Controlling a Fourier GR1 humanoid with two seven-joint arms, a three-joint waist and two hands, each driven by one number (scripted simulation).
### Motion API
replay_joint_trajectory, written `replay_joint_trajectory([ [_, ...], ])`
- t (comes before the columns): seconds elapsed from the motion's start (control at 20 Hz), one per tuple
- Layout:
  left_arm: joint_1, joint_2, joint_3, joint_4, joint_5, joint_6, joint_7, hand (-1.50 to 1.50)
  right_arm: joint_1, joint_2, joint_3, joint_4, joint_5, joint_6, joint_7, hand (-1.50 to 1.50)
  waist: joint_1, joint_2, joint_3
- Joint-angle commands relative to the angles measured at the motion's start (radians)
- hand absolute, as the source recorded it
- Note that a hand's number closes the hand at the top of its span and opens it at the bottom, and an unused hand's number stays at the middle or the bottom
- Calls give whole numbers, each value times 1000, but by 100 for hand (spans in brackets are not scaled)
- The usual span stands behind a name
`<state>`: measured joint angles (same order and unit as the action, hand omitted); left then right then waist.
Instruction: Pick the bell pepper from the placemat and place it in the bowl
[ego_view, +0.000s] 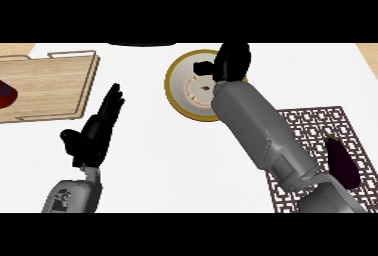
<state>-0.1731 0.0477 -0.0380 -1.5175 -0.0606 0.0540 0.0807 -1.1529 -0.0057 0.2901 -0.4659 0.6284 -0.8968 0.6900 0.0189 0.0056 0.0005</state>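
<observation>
Right hand over bowl; pepper not visible.

Left hand (94, 131) rests open, fingers straight, near the counter's front-left. The bowl (179, 85), cream with a yellow rim, sits toward the back edge; the right hand (230, 62) hangs above it, finger state unreadable. No bell pepper shows on the placemat (314, 122); release seemingly remains.
</observation>
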Motion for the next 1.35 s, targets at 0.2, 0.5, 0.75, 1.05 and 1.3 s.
replay_joint_trajectory([
  [0.2, 32, 21, 15, -52, 35, -34, 37, 0, 51, 5, -11, -139, -1, -190, 48, -150, -6, -8, 0],
  [0.5, 55, -8, 7, -7, -7, 15, -11, 0, 247, -11, -33, -438, -2, -152, 30, -150, -44, -16, 0],
  [0.75, 39, 16, 32, -2, 12, -8, -22, 0, 409, -27, 1, -719, 12, -85, 52, -150, -40, -13, 0],
  [1.05, 61, -7, 13, 27, 0, -5, -68, 0, 680, -31, 115, -1019, 83, -26, 67, -150, -38, -11, -1],
  [1.3, -4, 0, 20, 0, -17, 12, 12, 0, 727, 4, 130, -1022, 120, -30, 46, -150, -20, -6, -1],
])
